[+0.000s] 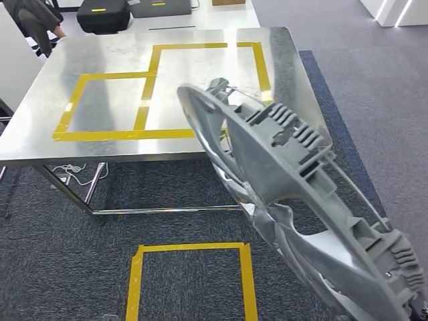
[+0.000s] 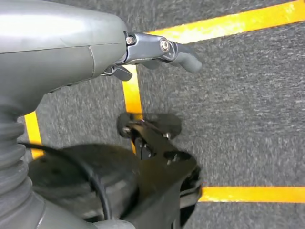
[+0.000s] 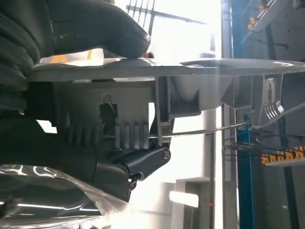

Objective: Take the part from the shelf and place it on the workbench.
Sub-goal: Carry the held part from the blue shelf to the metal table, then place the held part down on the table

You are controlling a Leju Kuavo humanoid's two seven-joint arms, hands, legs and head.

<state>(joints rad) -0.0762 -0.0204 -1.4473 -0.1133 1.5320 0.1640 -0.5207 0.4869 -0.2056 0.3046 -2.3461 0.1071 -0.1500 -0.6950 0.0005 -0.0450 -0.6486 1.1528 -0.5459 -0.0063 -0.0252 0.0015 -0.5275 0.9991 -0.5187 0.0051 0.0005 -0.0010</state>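
Long grey moulded plastic part with ribs, clip tabs and a glossy curved clear lens (image 1: 283, 167): held in the air, lower right of the head view. Long axis diagonal, from the lower right corner up to a rounded, narrowing tip at frame centre, pointing at the near right edge of the shiny brushed-metal workbench top (image 1: 45, 114). Ribbed matte back upward; reflective lens face underneath, toward the left. Tip overlaps the bench edge in the picture; not resting on it.

Bench surface: smooth, mirror-like, marked with yellow tape rectangles (image 1: 146, 87). Beneath and around: dark grey short-pile carpet (image 1: 60, 254) with a yellow tape square (image 1: 192, 249) at lower centre. Black case (image 1: 103, 15) on a white table, upper left.

Right hand (image 3: 107, 95), right wrist view: thick grey thumb pressed flat on one face of the part (image 3: 187, 90), dark fingers (image 3: 147, 161) curled against the ribbed opposite side. Closed firmly, part clamped between. Thin wire running along the part.

Left hand (image 2: 158, 47), left wrist view: above carpet and tape lines, dark fingers (image 2: 185, 57) extended, only slightly bent, nothing between them, touching nothing.
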